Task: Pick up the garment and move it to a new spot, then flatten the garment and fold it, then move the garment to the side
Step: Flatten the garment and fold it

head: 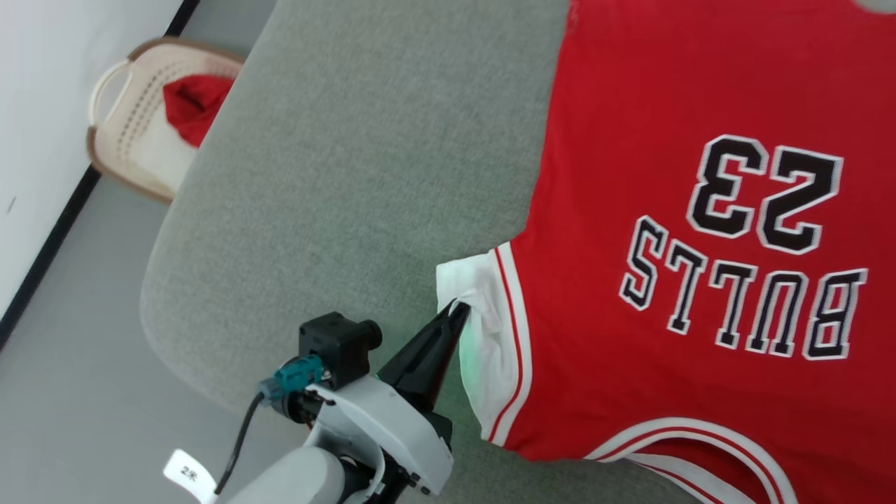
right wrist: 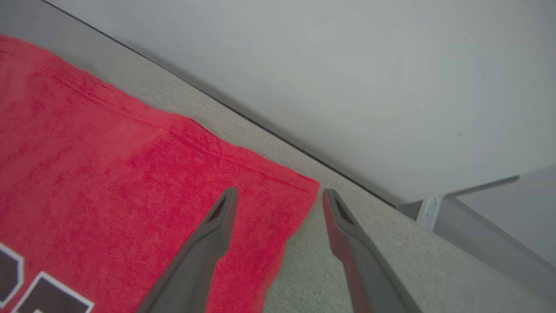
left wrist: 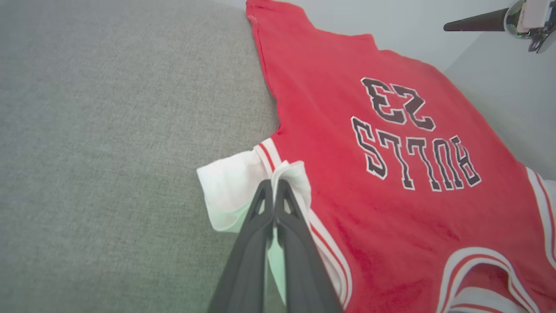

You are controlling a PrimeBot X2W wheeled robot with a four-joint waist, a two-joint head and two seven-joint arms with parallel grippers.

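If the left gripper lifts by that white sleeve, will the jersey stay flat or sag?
Likely floppy: the sleeve bunches at the shut left gripper, so the jersey should drape and trail. The grey cushion looks textured, so it may drag, not slide.

shirt [head: 665,105] spread on the right of a cushion [head: 350,175], basket [head: 136,122] set off to the left
the shirt is laid flat with its collar end nearest the robot. the sleeve [head: 490,350] on the robot's left is laid out over the cushion, and a fold of it is pinched between the tips of the left gripper [head: 458,308]. the right gripper [right wrist: 281,192] is held over the shirt's far corner, one finger above the shirt, the other above the cushion beside it. the basket is set on the floor [head: 84,392] against the wall [head: 49,84], with a bundle of cloth [head: 192,105] in it.
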